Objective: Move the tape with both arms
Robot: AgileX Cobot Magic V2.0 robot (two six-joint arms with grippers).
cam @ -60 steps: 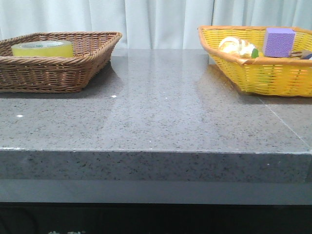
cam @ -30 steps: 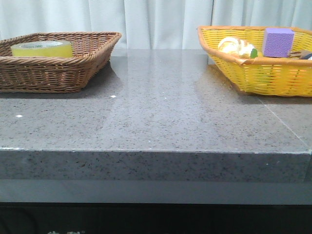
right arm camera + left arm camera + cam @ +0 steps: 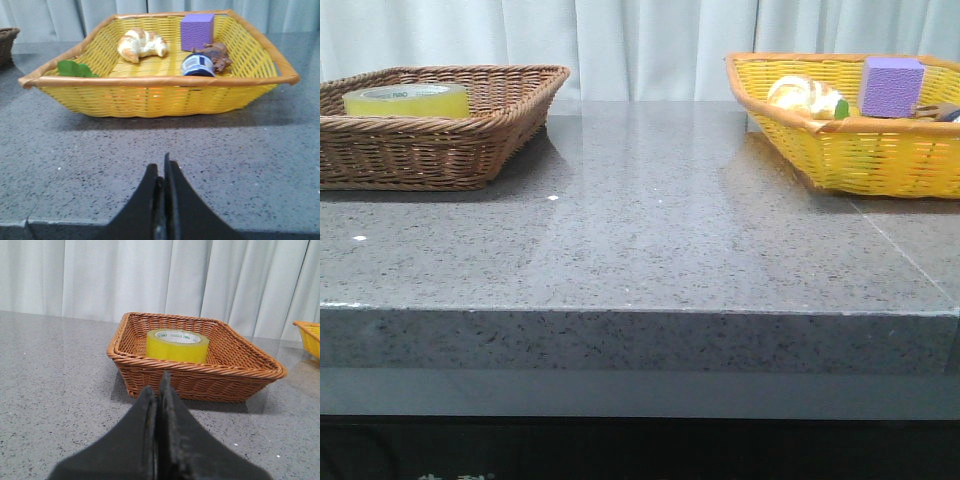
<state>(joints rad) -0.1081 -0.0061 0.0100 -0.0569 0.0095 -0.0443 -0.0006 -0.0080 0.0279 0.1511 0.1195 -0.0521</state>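
Tape (image 3: 406, 100) sits flat in the brown wicker basket (image 3: 470, 140) at upper left of the front view, well apart from both hands. Nearest in the left wrist view, the left hand (image 3: 159, 390) is clenched, fingers pressed together with nothing between them, low over the grey tabletop (image 3: 650, 240); beyond it the brown basket, tape ring lying inside, pale printed core up. Right hand (image 3: 164, 172), also clenched and holding nothing, is above the tabletop near its front edge; past it the yellow basket (image 3: 160, 97) at upper right of the front view. Inside: green leaf (image 3: 75, 69), croissant (image 3: 141, 44), purple cube (image 3: 197, 31), round blue-white item (image 3: 198, 65), brown lump (image 3: 218, 54). White curtain (image 3: 650, 45) behind.
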